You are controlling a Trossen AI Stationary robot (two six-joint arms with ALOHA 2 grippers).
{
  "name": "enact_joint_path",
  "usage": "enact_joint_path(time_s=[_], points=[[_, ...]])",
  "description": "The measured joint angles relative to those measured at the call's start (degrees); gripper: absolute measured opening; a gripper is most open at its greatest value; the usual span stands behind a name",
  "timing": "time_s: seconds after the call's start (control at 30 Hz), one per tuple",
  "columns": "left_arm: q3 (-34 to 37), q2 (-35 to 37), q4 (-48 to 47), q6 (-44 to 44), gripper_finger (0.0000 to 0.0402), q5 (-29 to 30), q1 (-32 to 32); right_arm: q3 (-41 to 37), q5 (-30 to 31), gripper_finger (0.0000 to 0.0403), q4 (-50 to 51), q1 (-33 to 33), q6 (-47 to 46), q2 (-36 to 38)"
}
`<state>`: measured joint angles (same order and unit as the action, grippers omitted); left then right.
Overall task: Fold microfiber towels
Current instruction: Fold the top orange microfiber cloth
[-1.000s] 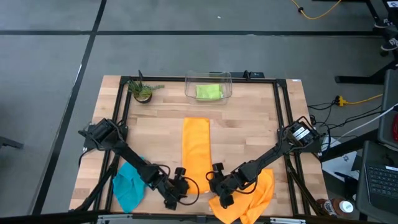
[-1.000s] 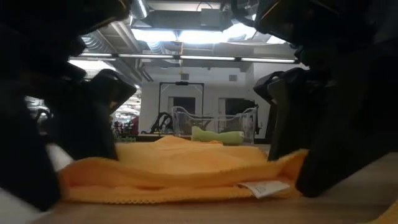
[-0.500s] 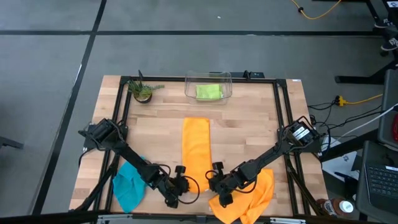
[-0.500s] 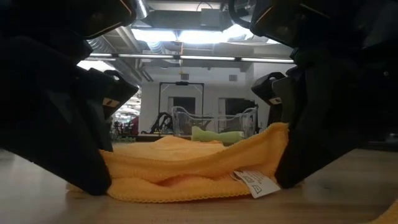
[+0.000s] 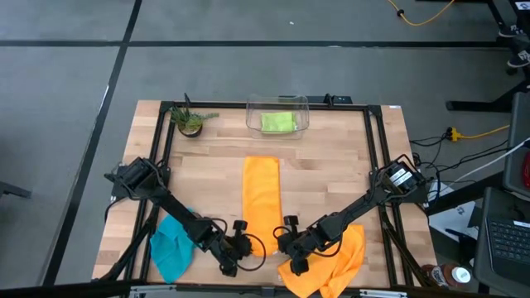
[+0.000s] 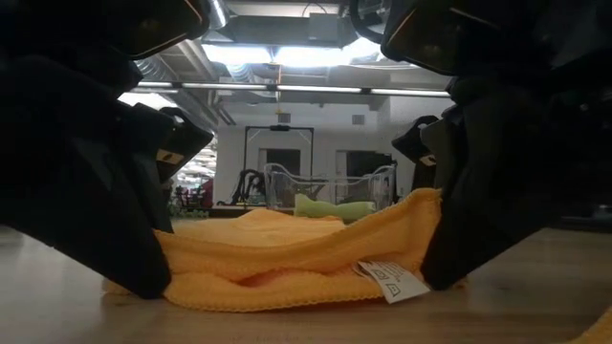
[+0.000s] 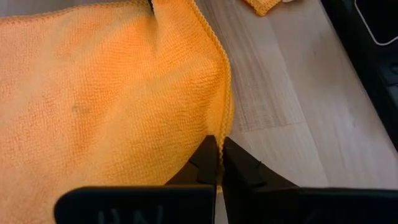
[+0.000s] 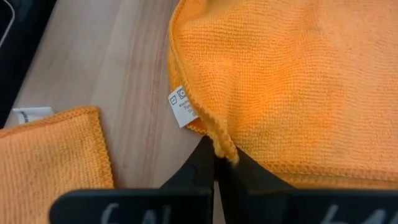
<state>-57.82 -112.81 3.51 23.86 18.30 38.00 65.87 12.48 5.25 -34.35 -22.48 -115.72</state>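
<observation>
An orange microfiber towel (image 5: 261, 194), folded into a long strip, lies in the middle of the table and runs from far to near. My left gripper (image 5: 251, 246) is shut on its near left corner. My right gripper (image 5: 280, 242) is shut on its near right corner, close to the white tag (image 8: 182, 106). In the low view the near end (image 6: 287, 272) stands raised at both corners and sags between them. A teal towel (image 5: 170, 246) lies crumpled near the left arm. A second orange towel (image 5: 331, 261) lies under the right arm. A lime green towel (image 5: 277, 122) sits in the clear bin. My left gripper pinches the hemmed edge (image 7: 225, 135) at the strip's near left corner between its two fingers. It comes in low, slanting from the table's left. The corner is raised a little and the rest lies on the table. My right gripper pinches the hemmed near edge (image 8: 221, 147) at the strip's near right corner, just beside the tag. It comes in low, slanting from the table's right. That corner (image 6: 426, 205) is lifted and the cloth is slack between the two grips.
The clear plastic bin (image 5: 277, 106) stands at the far edge in the middle, and a small potted plant (image 5: 189, 122) stands at the far left. A black frame (image 5: 377, 157) runs along the table's sides. Bare wood lies on either side of the strip.
Both grippers have shut on the near corners of the orange strip. The near end, which lay flat between the fingers, is now bunched and raised at both corners. The far part of the strip has stayed in place.
</observation>
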Motion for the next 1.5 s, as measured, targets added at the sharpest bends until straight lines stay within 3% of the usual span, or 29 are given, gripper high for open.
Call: enact_joint_path(time_s=[0.4, 0.67, 1.0, 1.27, 1.5], points=[[-1.82, 0.22, -1.72, -1.22, 0.0000, -0.21, -0.37, -0.09, 1.41, 0.0006, -0.49, -0.04, 0.15, 0.22], [-8.07, 0.11, -12.22, -1.55, 0.0000, -0.19, -0.37, 3.93, 2.53, 0.0006, 5.24, -0.04, -0.70, 0.33], [-18.29, 0.28, -27.27, -4.24, 0.0000, 1.19, -0.28, 15.51, 13.27, 0.0006, 24.30, -2.16, 1.73, 0.48], [-27.57, 0.37, -48.46, -8.84, 0.0000, 9.74, -0.07, 20.58, 26.82, 0.0006, 34.17, -3.42, 1.71, 0.52], [-30.86, 0.39, -60.34, -11.34, 0.0000, 18.19, -2.36, 22.49, 35.32, 0.0006, 42.15, -1.57, 3.39, 0.52]])
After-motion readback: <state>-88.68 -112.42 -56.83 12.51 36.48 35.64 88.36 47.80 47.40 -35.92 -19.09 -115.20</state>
